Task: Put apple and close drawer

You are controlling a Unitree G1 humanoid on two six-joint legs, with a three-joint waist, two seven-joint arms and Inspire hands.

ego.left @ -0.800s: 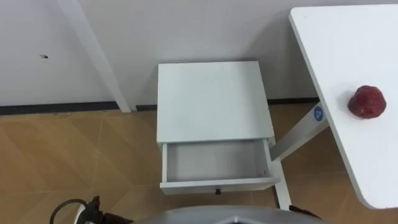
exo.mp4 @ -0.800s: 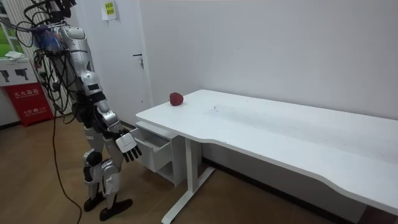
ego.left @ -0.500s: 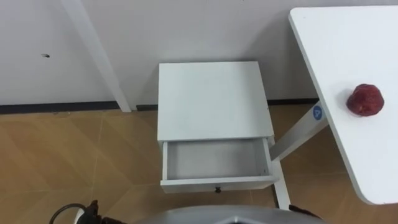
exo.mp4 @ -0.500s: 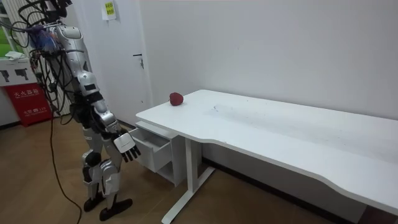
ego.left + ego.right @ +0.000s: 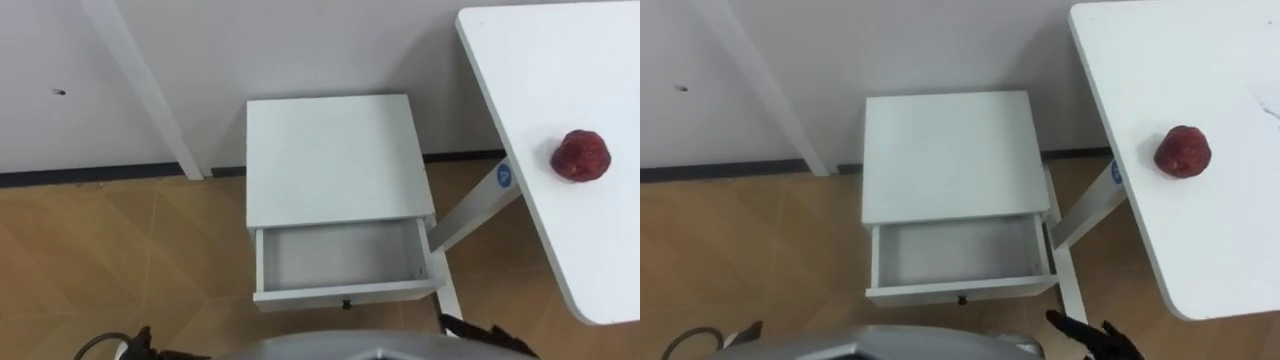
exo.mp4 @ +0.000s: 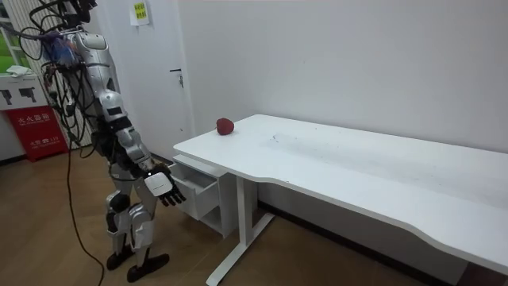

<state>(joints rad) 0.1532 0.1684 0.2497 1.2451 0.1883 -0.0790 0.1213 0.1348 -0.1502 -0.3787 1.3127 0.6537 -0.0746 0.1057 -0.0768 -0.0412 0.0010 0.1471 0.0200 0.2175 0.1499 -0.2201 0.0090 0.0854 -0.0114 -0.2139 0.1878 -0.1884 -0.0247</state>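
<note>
A: Quick one. Where's the apple?

B: The red apple (image 5: 583, 156) is on the white worktop (image 5: 545, 70), on the robot's right. It's near the end edge that faces the cabinet, and nothing is touching it.

A: Drawer?

B: The drawer (image 5: 340, 255) is pulled out of the small white cabinet (image 5: 330, 155), with its pale inside bottom showing. There's a small dark knob (image 5: 345, 303) in the middle of the front panel. The cabinet is against the wall, beside the worktop's slanted leg (image 5: 470, 210).

A: Robot hand state?

B: The right robot hand (image 6: 163, 187) is low at hip height with fingers straight and spread apart, gripping nothing. In the room view it's just short of the drawer front, not touching. In the right eye view its dark fingertips poke in at the bottom edge, below the drawer's right corner.

A: Stance?

B: It stands upright on the wooden floor (image 5: 100, 240), facing the cabinet, well apart from the apple.
</note>
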